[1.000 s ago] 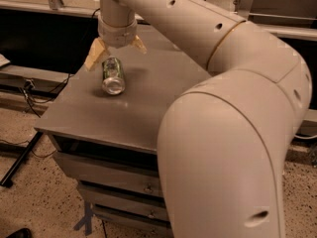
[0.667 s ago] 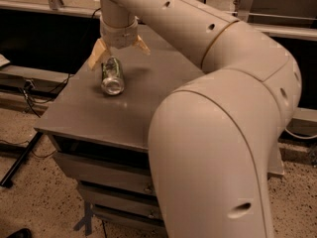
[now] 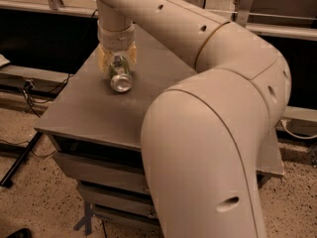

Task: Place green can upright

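The green can (image 3: pixel 119 71) lies on its side on the grey table (image 3: pixel 94 113), its silver end (image 3: pixel 121 84) facing the camera. My gripper (image 3: pixel 118 59) comes straight down on the can from above at the table's far left part. Its pale yellow fingers (image 3: pixel 102 59) sit on either side of the can's body and are closing on it. The can still rests on the table top. The far end of the can is partly hidden by the fingers.
My large cream arm (image 3: pixel 208 133) fills the right and front of the view and hides much of the table. Drawers (image 3: pixel 99 167) sit under the table top. Cables and a black stand leg (image 3: pixel 20 157) lie on the speckled floor at the left.
The fingers have drawn in from a wide spread towards the can's sides. The can has turned slightly, so its silver end faces the camera more squarely.
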Controlling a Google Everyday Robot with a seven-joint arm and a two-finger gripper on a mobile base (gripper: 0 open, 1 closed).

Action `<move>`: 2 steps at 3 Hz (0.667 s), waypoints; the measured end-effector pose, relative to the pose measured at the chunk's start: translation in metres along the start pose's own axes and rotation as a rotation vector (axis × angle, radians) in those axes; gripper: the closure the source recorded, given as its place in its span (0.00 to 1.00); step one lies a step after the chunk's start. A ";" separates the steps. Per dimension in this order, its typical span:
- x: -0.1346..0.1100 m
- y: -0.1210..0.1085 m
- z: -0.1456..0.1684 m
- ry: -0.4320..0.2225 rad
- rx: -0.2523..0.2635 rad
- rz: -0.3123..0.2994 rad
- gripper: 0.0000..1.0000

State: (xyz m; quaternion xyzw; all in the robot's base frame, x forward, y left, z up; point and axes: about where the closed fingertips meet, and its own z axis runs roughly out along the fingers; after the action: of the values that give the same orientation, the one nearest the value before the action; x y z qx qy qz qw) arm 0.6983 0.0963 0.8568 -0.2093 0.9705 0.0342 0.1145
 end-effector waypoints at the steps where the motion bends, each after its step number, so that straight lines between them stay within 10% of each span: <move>1: -0.001 0.006 0.000 -0.019 -0.035 0.011 0.70; 2: -0.010 0.006 -0.032 -0.135 -0.091 -0.041 0.95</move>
State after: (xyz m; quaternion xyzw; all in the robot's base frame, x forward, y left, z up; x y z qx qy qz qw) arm 0.6980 0.1025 0.8902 -0.2310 0.9536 0.0898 0.1708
